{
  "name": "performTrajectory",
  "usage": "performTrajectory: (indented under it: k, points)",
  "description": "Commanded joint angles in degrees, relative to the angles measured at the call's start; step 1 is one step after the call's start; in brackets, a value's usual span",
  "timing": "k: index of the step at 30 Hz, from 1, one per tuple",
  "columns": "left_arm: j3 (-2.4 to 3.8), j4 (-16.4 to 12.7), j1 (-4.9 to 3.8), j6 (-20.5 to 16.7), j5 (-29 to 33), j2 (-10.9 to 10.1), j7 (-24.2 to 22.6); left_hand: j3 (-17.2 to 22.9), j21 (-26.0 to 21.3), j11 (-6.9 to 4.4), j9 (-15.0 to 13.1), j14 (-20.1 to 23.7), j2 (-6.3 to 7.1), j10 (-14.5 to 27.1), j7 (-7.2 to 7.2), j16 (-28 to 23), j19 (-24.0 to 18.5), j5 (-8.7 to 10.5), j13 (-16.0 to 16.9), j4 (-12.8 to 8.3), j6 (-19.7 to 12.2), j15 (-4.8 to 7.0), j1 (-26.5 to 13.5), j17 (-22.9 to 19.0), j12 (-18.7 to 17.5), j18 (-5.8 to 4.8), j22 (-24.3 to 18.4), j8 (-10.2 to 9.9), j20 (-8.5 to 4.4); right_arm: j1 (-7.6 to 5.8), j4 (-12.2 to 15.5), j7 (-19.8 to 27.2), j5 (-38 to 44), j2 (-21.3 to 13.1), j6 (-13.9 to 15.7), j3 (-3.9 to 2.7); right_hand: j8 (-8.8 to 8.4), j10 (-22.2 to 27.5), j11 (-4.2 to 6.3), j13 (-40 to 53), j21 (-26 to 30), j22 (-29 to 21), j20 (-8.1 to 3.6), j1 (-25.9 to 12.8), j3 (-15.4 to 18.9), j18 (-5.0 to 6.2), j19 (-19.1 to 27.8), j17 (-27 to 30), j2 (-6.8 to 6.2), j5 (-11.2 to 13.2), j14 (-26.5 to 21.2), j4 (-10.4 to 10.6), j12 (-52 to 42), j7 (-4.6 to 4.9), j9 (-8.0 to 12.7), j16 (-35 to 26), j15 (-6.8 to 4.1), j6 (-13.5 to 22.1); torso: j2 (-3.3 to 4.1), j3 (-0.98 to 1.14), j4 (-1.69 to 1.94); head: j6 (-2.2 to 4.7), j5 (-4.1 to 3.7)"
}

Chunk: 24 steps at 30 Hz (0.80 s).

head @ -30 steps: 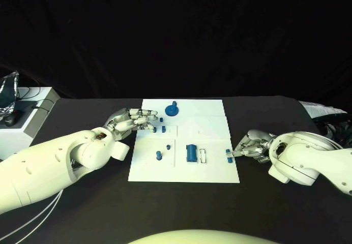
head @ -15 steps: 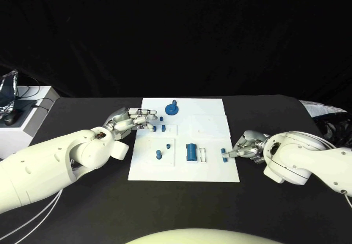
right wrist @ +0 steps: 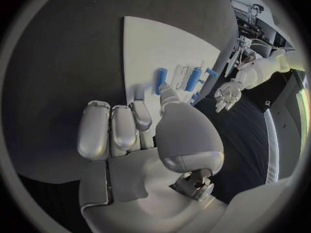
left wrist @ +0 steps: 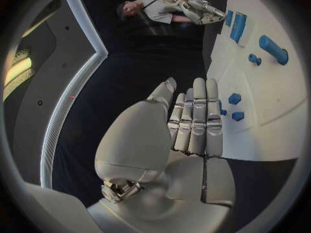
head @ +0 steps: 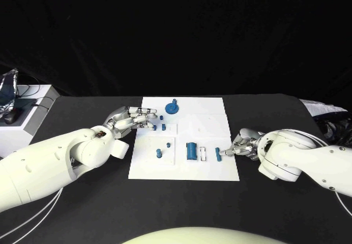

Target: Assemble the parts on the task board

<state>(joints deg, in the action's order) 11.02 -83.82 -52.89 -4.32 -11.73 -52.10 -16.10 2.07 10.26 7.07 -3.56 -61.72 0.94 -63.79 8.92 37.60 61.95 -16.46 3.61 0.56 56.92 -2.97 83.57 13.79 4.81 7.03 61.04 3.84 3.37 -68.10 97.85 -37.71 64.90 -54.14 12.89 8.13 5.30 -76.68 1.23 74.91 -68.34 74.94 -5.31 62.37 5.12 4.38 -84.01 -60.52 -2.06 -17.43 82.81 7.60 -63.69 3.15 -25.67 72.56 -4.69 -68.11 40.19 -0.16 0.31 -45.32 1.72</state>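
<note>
The white task board [head: 212, 170] lies mid-table with blue parts on it: a round piece [head: 172, 108] at the far end, two small blocks [head: 158, 127], a peg [head: 158, 153] and a thick cylinder [head: 191, 151]. My right hand [head: 242, 147] reaches over the board's right edge and pushes a small blue peg [head: 217, 151] just right of the cylinder. The right wrist view shows that peg [right wrist: 160, 80] at the fingertips [right wrist: 140, 92], beside the cylinder [right wrist: 193, 78]. My left hand [head: 134, 120] hovers at the board's left edge holding nothing, its fingers [left wrist: 194, 120] close to the two blocks [left wrist: 235, 99].
A white box [head: 29, 118] with cables and a dark device stands at the table's far left. A pale striped object [head: 323, 108] lies at the right edge. Black tabletop [head: 183, 203] surrounds the board.
My right hand has moved left, pushing the small blue peg from the board's right edge to a spot beside the cylinder. The left hand has barely moved.
</note>
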Motion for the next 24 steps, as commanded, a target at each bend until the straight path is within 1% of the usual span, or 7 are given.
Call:
performTrajectory:
  k: [1,3,4,9,13,20,24]
  points:
    - [0.04,-0.12,0.04,0.75,0.33,0.05,-0.57,-0.24,-0.44,-0.15,-0.04,0.07,-0.2,0.24,0.08,-0.07,0.41,-0.21,-0.06,0.13,0.16,-0.17,0.43,0.0,-0.12,-0.3,0.05,-0.11,0.08,0.92,-0.34,-1.15,1.69,0.95,-1.55,0.56,-0.38,-0.07,0.15,2.13,-0.11,9.41,-0.28,0.33,0.22,-0.58,-2.78,0.04,0.25,0.32,0.18,-0.23,0.24,0.0,0.13,-0.03,-0.14,0.62,0.05,0.0,0.15,-0.15,-0.15]
    - [0.04,-0.13,0.04,0.73,0.33,-0.03,-0.54,-0.24,-0.44,-0.15,-0.04,0.07,-0.2,0.24,0.08,-0.07,0.41,-0.21,-0.06,0.13,0.16,-0.17,0.43,0.0,-0.12,-0.3,0.05,-0.11,0.08,1.02,-0.41,-1.07,1.83,1.37,-1.46,0.57,-0.38,-0.07,0.15,2.13,-0.11,9.41,-0.28,0.33,0.22,-0.58,-2.78,0.04,0.25,0.32,0.18,-0.23,0.24,0.0,0.13,-0.03,-0.14,0.62,0.06,-0.05,0.19,-0.16,-0.09]
    - [0.04,-0.14,0.04,0.72,0.33,-0.05,-0.54,-0.24,-0.44,-0.15,-0.04,0.07,-0.2,0.24,0.08,-0.07,0.41,-0.21,-0.06,0.13,0.16,-0.17,0.43,0.0,-0.12,-0.3,0.05,-0.11,0.08,1.04,-0.43,-1.05,1.88,1.44,-1.41,0.57,-0.37,-0.05,0.15,2.13,-0.1,9.41,-0.28,0.36,0.2,-0.58,-2.78,0.03,0.3,0.31,0.19,-0.26,0.25,0.0,0.08,-0.02,-0.14,0.63,0.0,-0.08,0.07,-0.23,-0.03]
    - [0.04,-0.16,0.04,0.72,0.33,-0.16,-0.45,-0.24,-0.44,-0.15,-0.04,0.07,-0.2,0.24,0.08,-0.07,0.41,-0.21,-0.06,0.13,0.16,-0.17,0.43,0.0,-0.12,-0.3,0.05,-0.11,0.08,1.12,-0.41,-0.96,2.05,1.61,-1.18,0.57,-0.32,-0.04,0.17,2.14,-0.01,9.38,-0.29,0.51,0.23,-0.57,-2.77,0.04,0.58,0.22,0.19,-0.54,0.27,-0.02,-0.13,-0.04,-0.15,0.64,0.01,-0.15,-0.04,-0.27,0.14]
    - [0.04,-0.18,0.04,0.79,0.33,-0.19,-0.38,-0.24,-0.44,-0.15,-0.04,0.07,-0.2,0.24,0.08,-0.07,0.41,-0.21,-0.06,0.13,0.16,-0.17,0.43,0.0,-0.12,-0.3,0.05,-0.11,0.08,1.17,-0.02,-0.74,2.18,1.61,-0.71,0.57,-0.32,-0.04,0.17,2.14,-0.01,9.38,-0.29,0.51,0.23,-0.57,-2.77,0.04,0.58,0.22,0.19,-0.54,0.27,-0.02,-0.13,-0.04,-0.15,0.64,-0.08,-0.05,0.02,-0.33,0.16]
    - [0.04,-0.19,0.04,0.78,0.33,-0.24,-0.36,-0.24,-0.44,-0.15,-0.04,0.07,-0.2,0.24,0.08,-0.07,0.41,-0.21,-0.06,0.13,0.16,-0.17,0.43,0.0,-0.12,-0.3,0.05,-0.11,0.08,1.26,0.28,-0.61,2.66,1.98,-0.89,0.56,-0.26,-0.08,0.19,2.15,-0.1,9.41,-0.31,0.6,0.39,-0.59,-2.79,0.02,0.83,0.17,0.19,-0.94,0.27,-0.05,-0.43,-0.05,-0.17,0.64,-0.03,-0.02,-0.01,-0.25,0.19]
    - [0.04,-0.2,0.04,0.77,0.33,-0.23,-0.32,-0.24,-0.44,-0.15,-0.04,0.07,-0.2,0.24,0.08,-0.07,0.41,-0.21,-0.06,0.13,0.16,-0.17,0.43,0.0,-0.12,-0.3,0.05,-0.11,0.08,1.28,-0.24,-0.76,3.88,2.27,-1.27,0.57,-0.25,-0.08,0.2,2.15,-0.09,9.41,-0.31,0.77,0.4,-0.6,-2.79,0.0,0.96,0.14,0.2,-1.23,0.27,-0.05,-0.52,-0.05,-0.17,0.64,-0.04,-0.07,-0.01,-0.26,0.14]
